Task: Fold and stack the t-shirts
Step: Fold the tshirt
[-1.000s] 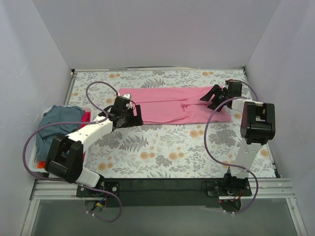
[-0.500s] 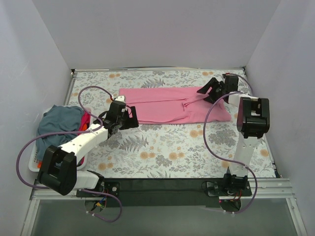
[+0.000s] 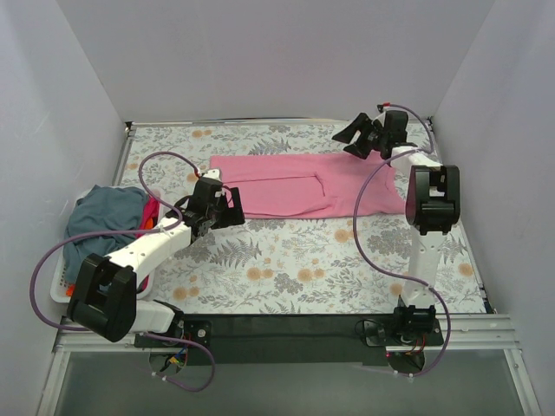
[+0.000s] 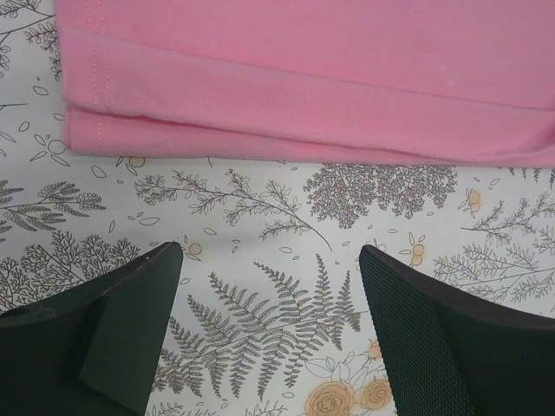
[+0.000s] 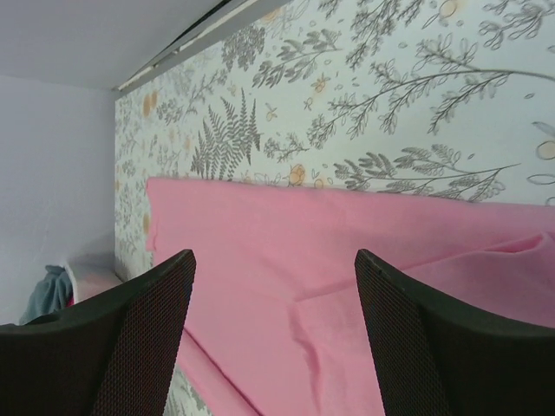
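Mid-fold view. The bright pink cotton t-shirt [image 3: 295,184] lies flat as a long band across the far half of the tabletop [image 3: 295,260], its near edge doubled over. The left tool [image 4: 269,251] stands just short of the shirt's near left corner, fingers apart and empty. The right tool [image 3: 351,139] hangs above the far right end, fingers likewise apart, gripping nothing.

The lengthwise fold looks done. A crosswise fold probably follows, which calls for pinching both layers at one end.

A slate blue-grey shirt [image 3: 104,212] and a red shirt [image 3: 152,208] wait in the white plastic laundry basket [image 3: 65,282] at the left. The tabletop carries a fern-and-flower print, and plain pale walls [image 3: 260,61] enclose it.
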You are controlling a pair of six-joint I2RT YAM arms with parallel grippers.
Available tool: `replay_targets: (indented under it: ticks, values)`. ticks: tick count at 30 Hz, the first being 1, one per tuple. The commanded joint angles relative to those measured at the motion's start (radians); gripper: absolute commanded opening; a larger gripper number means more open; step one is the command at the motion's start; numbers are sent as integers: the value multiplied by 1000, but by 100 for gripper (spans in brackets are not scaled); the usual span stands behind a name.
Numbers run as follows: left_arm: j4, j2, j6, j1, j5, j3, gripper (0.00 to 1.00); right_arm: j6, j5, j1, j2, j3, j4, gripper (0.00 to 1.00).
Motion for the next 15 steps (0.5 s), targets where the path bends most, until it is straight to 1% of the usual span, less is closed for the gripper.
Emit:
replay_targets:
  ticks: [1, 2, 3, 7, 8, 9, 10, 11, 12, 13, 15]
  values:
    - [10, -3, -3, 18, -20, 4, 77, -45, -52, 18, -67, -44, 28, 68]
    - [10, -1, -5, 27, -20, 6, 77, -77, -60, 21, -116, -75, 26, 68]
    - [7, 0, -18, 38, -20, 6, 77, -92, -63, 26, -141, -143, 26, 68]
    - [-10, 25, -64, 148, 13, 15, 74, -224, -64, 41, -268, -286, -32, 64]
    - [-14, 34, -74, 167, 34, 24, 74, -261, -54, 49, -309, -306, -82, 62]
    - [-14, 43, -80, 185, 43, 27, 73, -333, -44, 61, -326, -322, -107, 62]
    - [-16, 62, -87, 217, 49, 30, 72, -364, -38, 69, -343, -343, -128, 60]
    - [-16, 72, -89, 228, 56, 44, 71, -396, -23, 89, -369, -351, -188, 59]
    - [-20, 85, -86, 247, 59, 53, 70, -462, -6, 100, -380, -354, -217, 58]
    - [-24, 109, -87, 253, 62, 63, 66, -485, 18, 110, -400, -362, -253, 54]
    - [-31, 131, -94, 262, 78, 98, 64, -513, 81, 139, -420, -383, -299, 51]
